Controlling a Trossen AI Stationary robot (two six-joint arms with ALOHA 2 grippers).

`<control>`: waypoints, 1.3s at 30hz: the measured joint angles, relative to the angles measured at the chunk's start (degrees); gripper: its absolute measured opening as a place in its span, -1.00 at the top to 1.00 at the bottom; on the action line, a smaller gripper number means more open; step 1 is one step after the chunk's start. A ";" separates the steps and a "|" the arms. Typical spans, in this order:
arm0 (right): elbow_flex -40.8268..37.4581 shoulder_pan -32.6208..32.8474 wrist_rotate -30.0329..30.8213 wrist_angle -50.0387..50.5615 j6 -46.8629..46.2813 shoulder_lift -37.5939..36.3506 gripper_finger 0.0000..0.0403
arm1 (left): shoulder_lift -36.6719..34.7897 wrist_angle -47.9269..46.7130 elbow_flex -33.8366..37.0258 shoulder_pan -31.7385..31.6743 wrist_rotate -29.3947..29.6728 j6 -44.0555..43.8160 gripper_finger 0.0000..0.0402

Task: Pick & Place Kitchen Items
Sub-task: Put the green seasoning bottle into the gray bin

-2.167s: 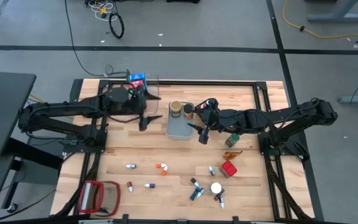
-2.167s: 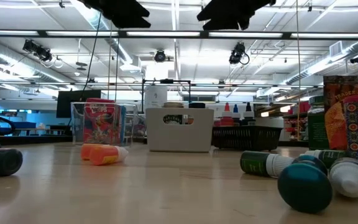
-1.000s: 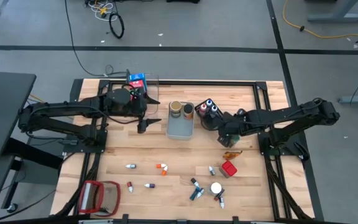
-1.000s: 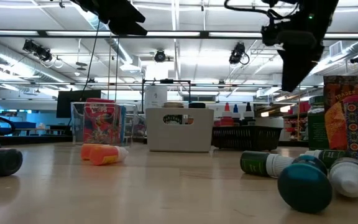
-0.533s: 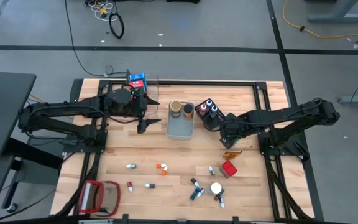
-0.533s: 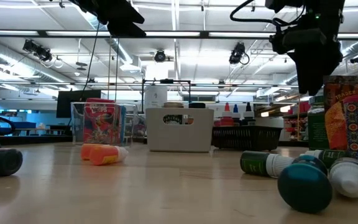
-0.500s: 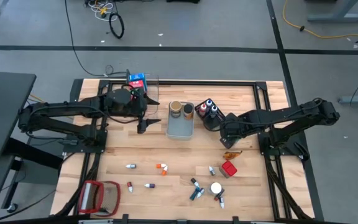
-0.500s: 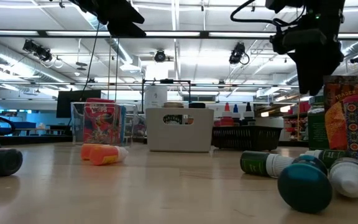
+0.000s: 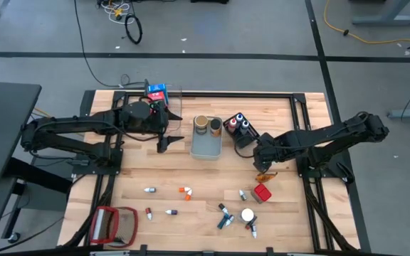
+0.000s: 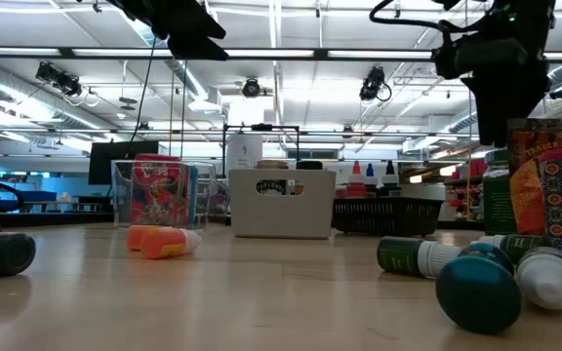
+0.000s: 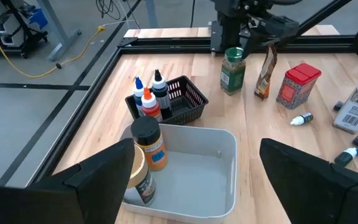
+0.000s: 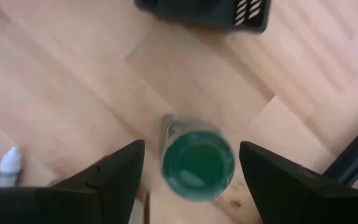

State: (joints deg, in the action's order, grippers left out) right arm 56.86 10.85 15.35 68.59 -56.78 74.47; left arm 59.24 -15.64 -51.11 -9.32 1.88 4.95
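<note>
Right gripper (image 12: pixel 190 163) part open above green-lidded jar (image 12: pixel 197 165)

Two matte-black jointed arms, black cable loop on right arm (image 10: pixel 398 12), flat angular black fingers (image 12: pixel 110 177)

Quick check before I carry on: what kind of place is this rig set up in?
Most likely a robotics lab or workshop hall, not a kitchen. The low view shows long ceiling strip lights over a big open room; the high view shows a wooden table on grey floor with loose cables.
</note>
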 joint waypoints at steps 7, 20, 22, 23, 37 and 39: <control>-0.04 1.15 1.31 1.04 -1.49 2.75 -0.36 | 0.00 -0.16 0.00 -0.02 0.00 -0.56 -0.77; -0.04 1.80 0.07 1.96 -3.39 4.98 -0.36 | 0.00 -0.22 0.00 -0.01 0.00 -0.68 -0.77; -0.04 1.80 0.04 1.96 -4.00 4.99 -0.36 | 0.00 -0.38 0.00 -0.01 0.00 -0.68 -0.77; -0.04 1.80 -0.19 1.95 -4.55 4.98 -0.36 | 0.00 -0.42 0.00 -0.01 0.00 -0.69 -0.77; -7.19 1.82 -3.63 -6.08 -6.38 4.94 -0.14 | 0.00 -0.39 0.00 0.00 0.00 -0.68 -0.77; -7.79 1.82 -2.96 -8.81 -5.29 4.80 -0.08 | 0.00 -0.40 0.00 0.00 0.01 -0.68 -0.77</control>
State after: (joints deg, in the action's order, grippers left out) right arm 49.07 12.67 12.39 59.78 -62.07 79.27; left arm 59.24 -16.04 -51.11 -9.32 1.89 4.27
